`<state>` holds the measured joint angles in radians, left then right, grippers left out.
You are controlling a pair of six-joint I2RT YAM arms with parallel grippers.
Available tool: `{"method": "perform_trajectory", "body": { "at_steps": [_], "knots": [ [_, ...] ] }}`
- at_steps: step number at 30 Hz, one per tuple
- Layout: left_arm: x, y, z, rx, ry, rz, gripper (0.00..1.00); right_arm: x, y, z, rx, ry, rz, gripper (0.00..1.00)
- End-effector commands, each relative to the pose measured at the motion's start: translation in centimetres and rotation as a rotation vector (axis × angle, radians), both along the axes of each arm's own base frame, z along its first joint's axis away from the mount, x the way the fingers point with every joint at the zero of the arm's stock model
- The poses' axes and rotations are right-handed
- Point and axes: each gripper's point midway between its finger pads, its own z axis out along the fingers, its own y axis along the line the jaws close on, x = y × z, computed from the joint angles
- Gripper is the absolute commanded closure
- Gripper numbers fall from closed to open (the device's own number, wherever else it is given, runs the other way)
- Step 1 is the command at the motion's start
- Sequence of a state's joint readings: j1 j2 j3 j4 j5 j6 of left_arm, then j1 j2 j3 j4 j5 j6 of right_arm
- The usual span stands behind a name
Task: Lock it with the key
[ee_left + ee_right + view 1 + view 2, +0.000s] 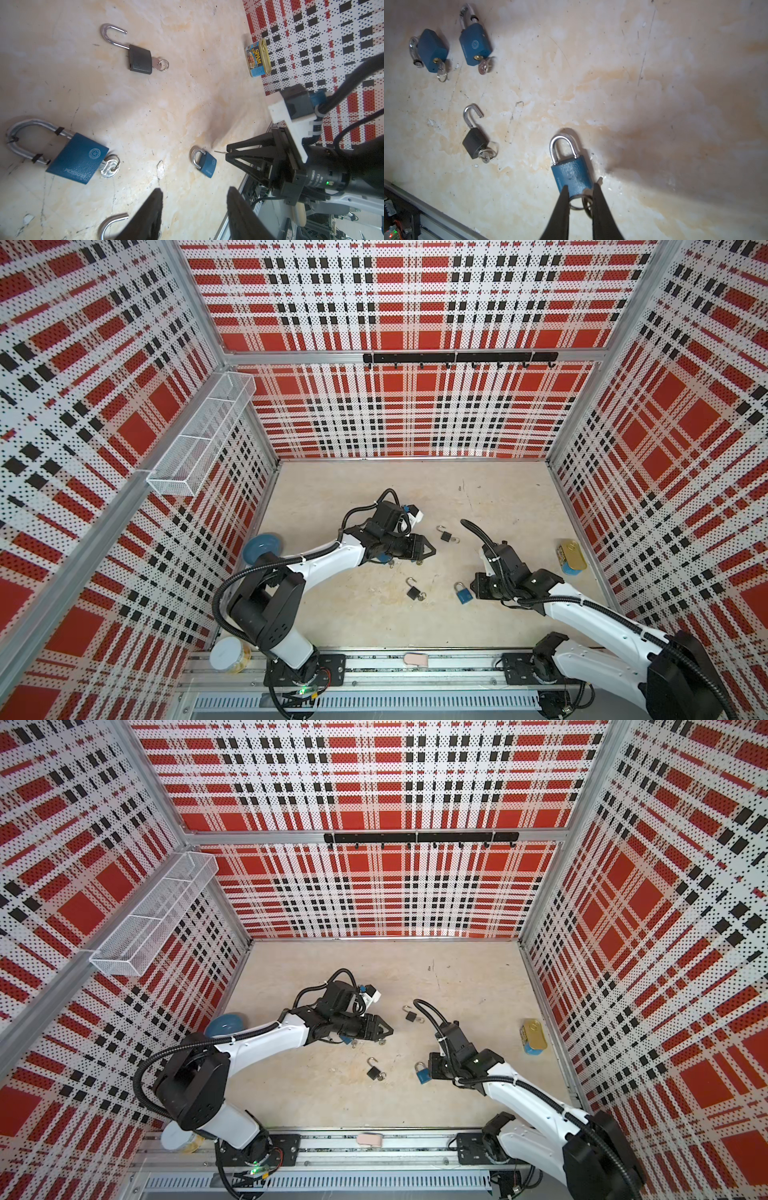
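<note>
The table (374,614) carries several padlocks; the one in hand is the small blue padlock (572,176), lying flat right of centre on the near half, with both legs of its shackle (553,150) down in the body. The step looks to be turning the key (578,208) at the lock's base. The robot would do well to roll the wrist about the key's own axis without pushing, since nothing pins the body and it could spin or slide on the smooth top; the free left arm could steady it.

The right arm reaches in low from the near right corner, its forearm close to level; the right gripper (580,188) meets the lock's base from the right; its fingers are drawn close, seemingly pinching the key, whose ring shows between them. The left gripper (195,190) hangs left of centre, fingers apart and empty.
</note>
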<state>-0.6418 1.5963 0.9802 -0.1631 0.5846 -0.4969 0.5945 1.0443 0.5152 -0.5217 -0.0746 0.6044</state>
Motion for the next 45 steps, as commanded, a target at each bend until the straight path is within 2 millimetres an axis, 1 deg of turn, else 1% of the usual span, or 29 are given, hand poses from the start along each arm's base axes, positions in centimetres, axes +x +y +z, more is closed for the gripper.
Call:
{"method": "perform_trajectory", "body": {
  "at_steps": [1,5,11,12,17,20,22,24,26,32,35,39,43,45],
  "knots": [
    [0.5,-0.1,0.8,-0.018,-0.029,0.011,0.47,-0.3,-0.7,-0.2,-0.024,0.002,-0.029,1.0],
    [0.4,-0.1,0.7,-0.017,-0.027,0.009,0.47,-0.5,-1.1,-0.4,-0.047,0.017,-0.037,1.0],
    [0.3,-0.1,0.4,-0.015,-0.02,0.006,0.47,0.1,-0.6,-0.8,-0.055,0.022,-0.027,1.0],
    [0.3,-0.1,0.5,-0.015,-0.021,0.006,0.47,0.2,-0.6,-0.9,-0.061,0.025,-0.024,0.99],
    [0.3,-0.1,0.6,-0.018,-0.024,0.003,0.47,1.1,-0.5,-1.0,-0.097,0.023,-0.017,0.83],
    [0.2,0.0,0.5,-0.016,-0.024,0.002,0.47,1.5,-0.2,-1.0,-0.101,0.02,-0.008,0.79],
    [0.2,-0.1,0.4,-0.016,-0.022,-0.001,0.47,1.7,-0.1,-1.0,-0.104,0.019,-0.007,0.73],
    [0.1,0.0,0.5,-0.016,-0.023,-0.002,0.47,1.8,0.0,-1.0,-0.106,0.019,-0.005,0.72],
    [0.1,0.0,0.5,-0.017,-0.024,-0.002,0.47,1.9,0.2,-1.0,-0.098,0.014,0.0,0.69],
    [0.2,0.1,0.5,-0.016,-0.026,-0.002,0.47,2.4,0.4,-0.5,-0.096,0.002,0.005,0.7],
    [0.2,0.4,0.7,-0.015,-0.035,0.003,0.47,2.3,0.3,-0.1,-0.095,-0.005,0.003,0.7],
    [0.3,1.7,0.9,0.019,-0.05,0.026,0.47,2.7,0.5,1.7,-0.075,-0.05,0.01,0.7],
    [0.2,3.4,0.7,0.078,-0.054,0.059,0.48,3.9,0.8,3.9,-0.071,-0.114,0.019,0.69],
    [0.1,4.1,0.7,0.098,-0.055,0.078,0.48,4.8,1.3,5.0,-0.071,-0.144,0.033,0.69]
  ]
}}
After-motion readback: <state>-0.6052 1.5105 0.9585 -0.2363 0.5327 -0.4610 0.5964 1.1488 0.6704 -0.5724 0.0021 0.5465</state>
